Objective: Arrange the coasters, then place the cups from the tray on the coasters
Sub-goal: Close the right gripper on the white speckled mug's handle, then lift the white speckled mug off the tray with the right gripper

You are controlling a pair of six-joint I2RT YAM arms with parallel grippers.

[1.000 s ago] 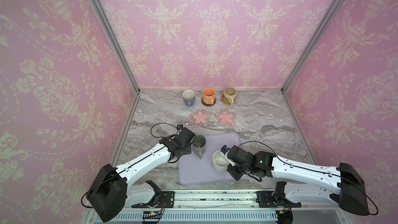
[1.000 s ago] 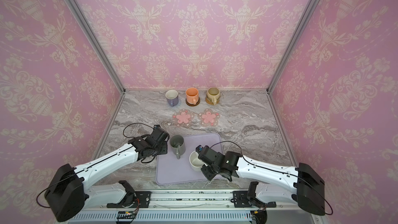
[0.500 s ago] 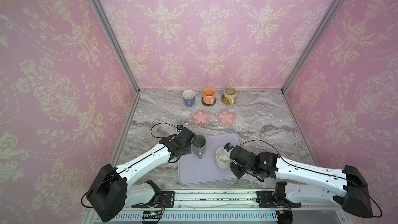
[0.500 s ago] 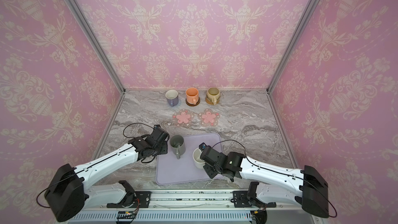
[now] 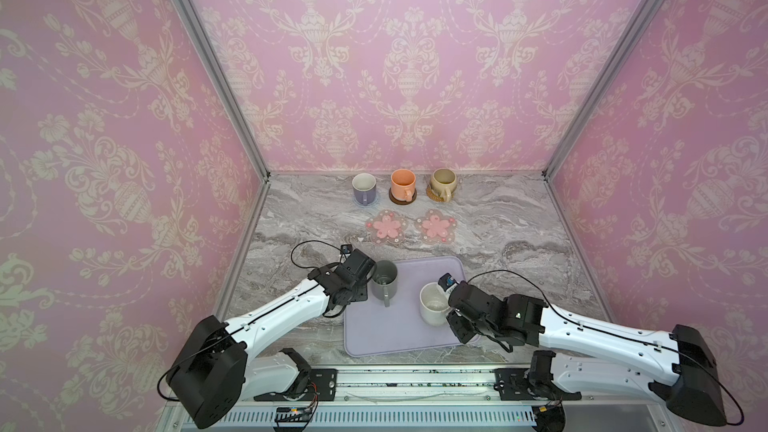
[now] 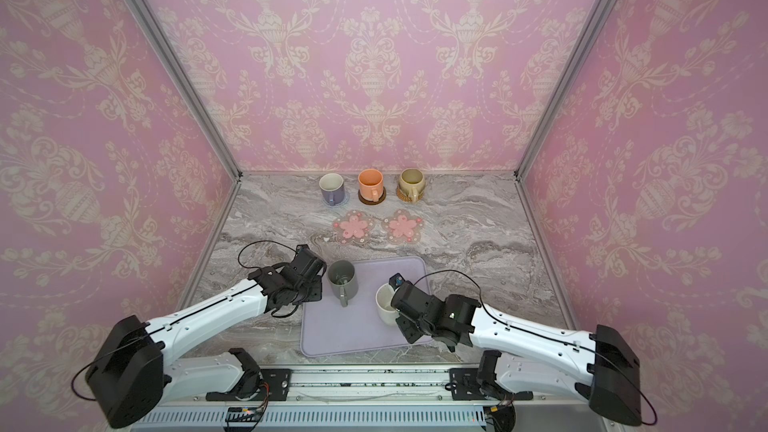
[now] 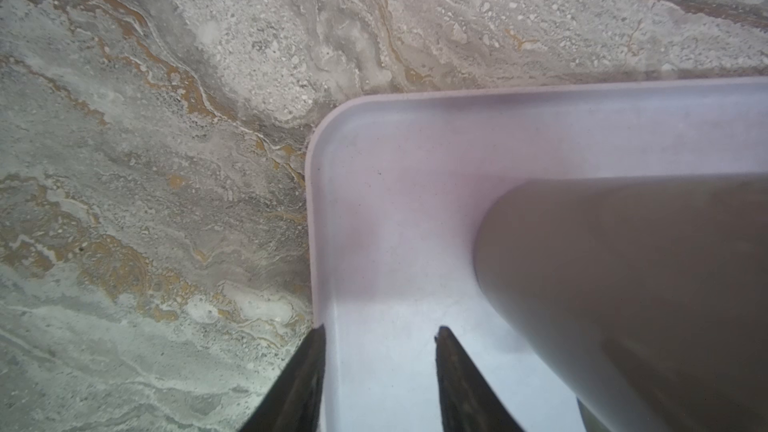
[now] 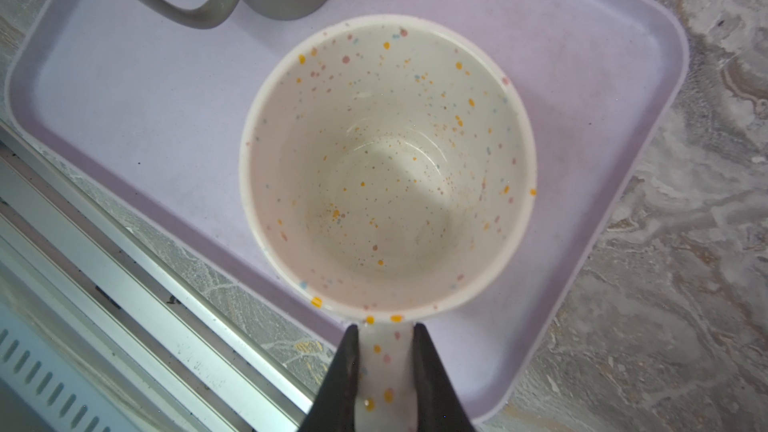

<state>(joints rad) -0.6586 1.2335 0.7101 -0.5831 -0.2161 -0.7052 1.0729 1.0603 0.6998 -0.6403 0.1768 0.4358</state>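
My right claw (image 8: 384, 326) is pinched on the handle of the white speckled mug (image 8: 386, 168), one finger on each side of it. The mug is upright, mouth up, over the right part of the tray (image 8: 145, 118); whether its base touches the tray floor I can't tell. Over on the other side, my left claw (image 7: 380, 328) is parted with only bare tray between the tips, low at the tray's far left corner. The grey mug (image 5: 384, 280) stands upright just beside it, outside the gap, handle turned toward the near edge. I'm not holding it.

In both top views the two pink flower coasters (image 5: 386, 227) (image 5: 435, 226) lie side by side on the marble table top (image 5: 498, 222), beyond the tray, nothing on them. Behind them, along the back wall, is a row of three. The lavender mug (image 5: 364, 188), orange mug (image 5: 403, 184) and beige mug (image 5: 443, 184) each sit on their own coaster.
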